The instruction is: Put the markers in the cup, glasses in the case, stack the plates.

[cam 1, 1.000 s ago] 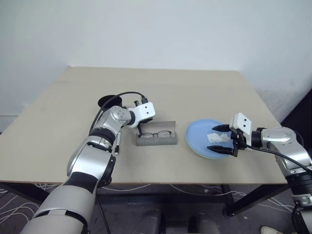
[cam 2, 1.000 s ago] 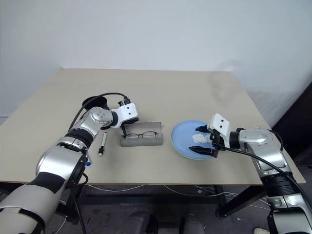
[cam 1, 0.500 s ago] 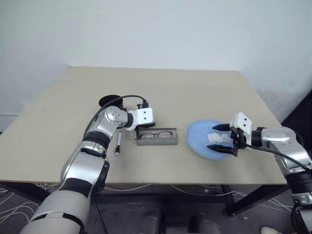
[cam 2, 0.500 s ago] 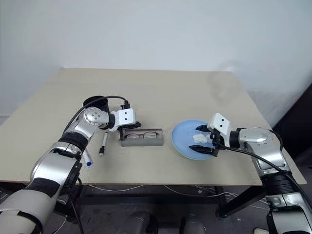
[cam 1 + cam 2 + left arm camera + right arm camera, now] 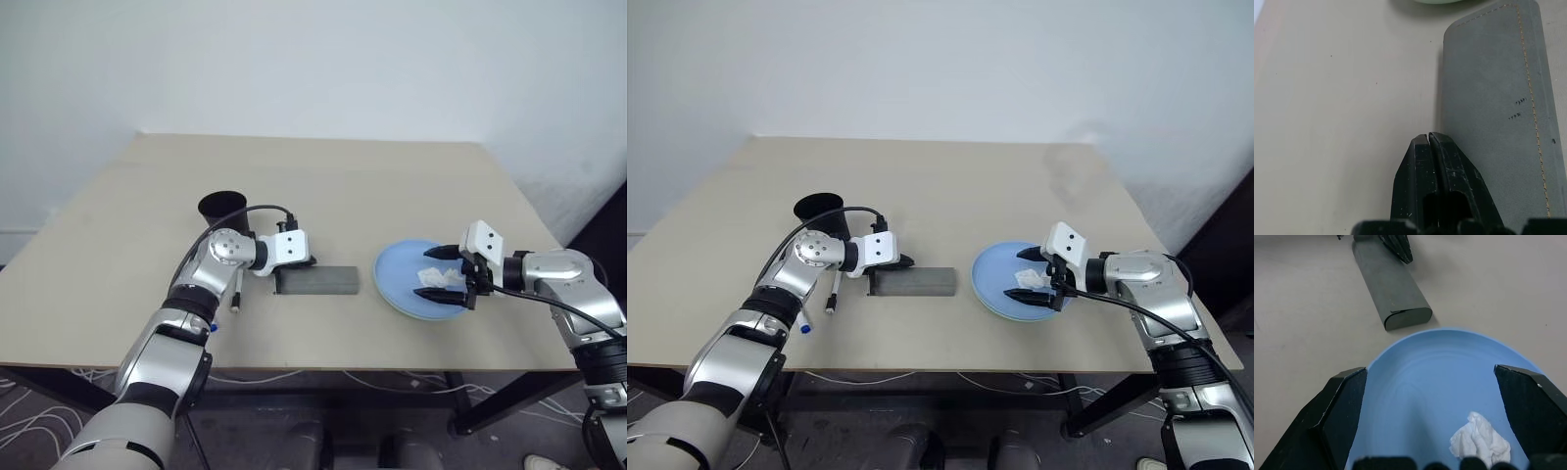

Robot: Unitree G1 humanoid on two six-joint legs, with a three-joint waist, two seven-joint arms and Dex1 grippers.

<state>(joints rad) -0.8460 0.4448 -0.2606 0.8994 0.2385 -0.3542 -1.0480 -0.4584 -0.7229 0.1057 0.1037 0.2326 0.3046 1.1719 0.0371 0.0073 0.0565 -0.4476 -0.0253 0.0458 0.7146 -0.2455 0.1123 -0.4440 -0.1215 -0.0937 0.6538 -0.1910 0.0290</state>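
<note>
Left eye view: the grey case [image 5: 315, 281] is seen lying closed on the table [image 5: 392, 186], with the left gripper [image 5: 305, 260] at its left end, fingers pressed together and holding nothing. Glasses cannot be seen with the lid shut. The black-capped marker [image 5: 834, 292] lies just left of the case, the blue-capped marker [image 5: 802, 321] nearer the table's front edge, and the black cup [image 5: 817, 210] stands behind them. Both markers are judged light, stiff and prone to rolling, so each is best pinched across the middle of the barrel. The right gripper [image 5: 1033, 276] is held wide open over the light blue plate [image 5: 1430, 377], gripping nothing, a crumpled tissue [image 5: 1480, 440] between its fingers. A pale green rim shows beneath the blue plate. The plate is judged rigid, smooth and slippery, best taken at its rim.
</note>
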